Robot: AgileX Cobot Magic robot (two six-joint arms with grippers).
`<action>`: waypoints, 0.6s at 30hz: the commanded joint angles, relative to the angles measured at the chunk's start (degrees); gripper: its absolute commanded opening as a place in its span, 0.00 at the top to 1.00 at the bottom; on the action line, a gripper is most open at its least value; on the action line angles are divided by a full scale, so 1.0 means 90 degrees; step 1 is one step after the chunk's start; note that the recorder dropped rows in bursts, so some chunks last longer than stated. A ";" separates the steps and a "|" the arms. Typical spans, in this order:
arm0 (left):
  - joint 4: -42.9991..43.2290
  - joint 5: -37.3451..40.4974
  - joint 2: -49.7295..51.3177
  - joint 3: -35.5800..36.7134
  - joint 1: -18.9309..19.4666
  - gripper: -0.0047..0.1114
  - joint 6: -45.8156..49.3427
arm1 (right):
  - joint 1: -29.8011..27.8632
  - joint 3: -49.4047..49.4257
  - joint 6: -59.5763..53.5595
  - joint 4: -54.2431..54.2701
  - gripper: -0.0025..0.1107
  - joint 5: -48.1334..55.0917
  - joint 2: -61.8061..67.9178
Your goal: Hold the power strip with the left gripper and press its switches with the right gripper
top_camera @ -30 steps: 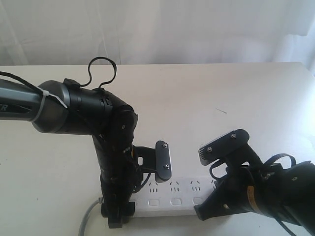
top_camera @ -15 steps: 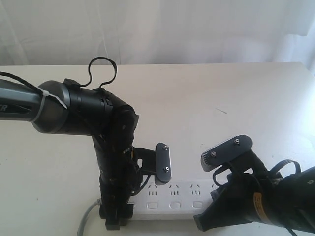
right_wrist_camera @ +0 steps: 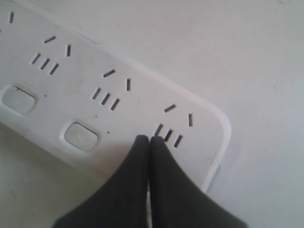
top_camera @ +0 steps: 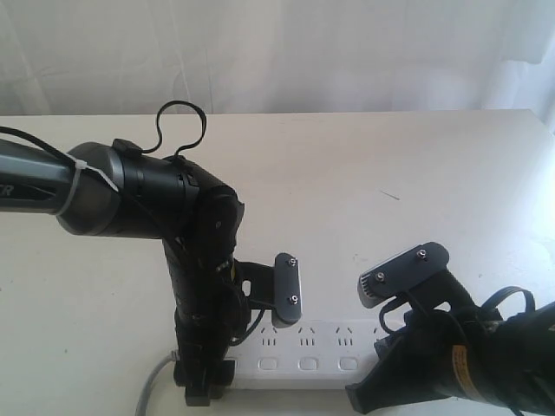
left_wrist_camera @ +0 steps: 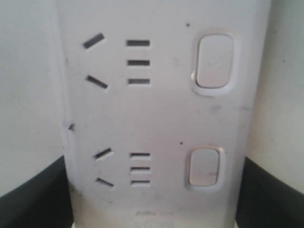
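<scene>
The white power strip lies along the table's front edge, its grey cord leaving at the left. My left gripper comes down on its left end. In the left wrist view the left gripper is shut on the power strip, with a black finger against each long side. Two switches show there. My right gripper is shut, its tips resting on the power strip beside the last socket group. Two switches lie clear of it. The end switch is hidden.
The right arm, with its orange-yellow label, covers the strip's right end in the exterior view. A grey screwed plate juts up from it, and another plate from the left arm. Bare table stretches behind, with white curtains beyond.
The right arm has shifted slightly right over the strip's right end. The left arm and the strip have stayed put.
</scene>
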 commanded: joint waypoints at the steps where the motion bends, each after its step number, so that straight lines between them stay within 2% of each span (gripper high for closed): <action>1: -0.0139 0.0254 -0.0039 0.0044 0.0008 0.96 -0.0127 | -0.0011 0.0265 0.0018 0.0025 0.98 -0.0220 0.0048; 18: -0.0139 0.0230 -0.0039 0.0044 0.0008 0.96 -0.0127 | -0.0011 0.0478 0.0031 0.0092 0.98 0.0128 0.0163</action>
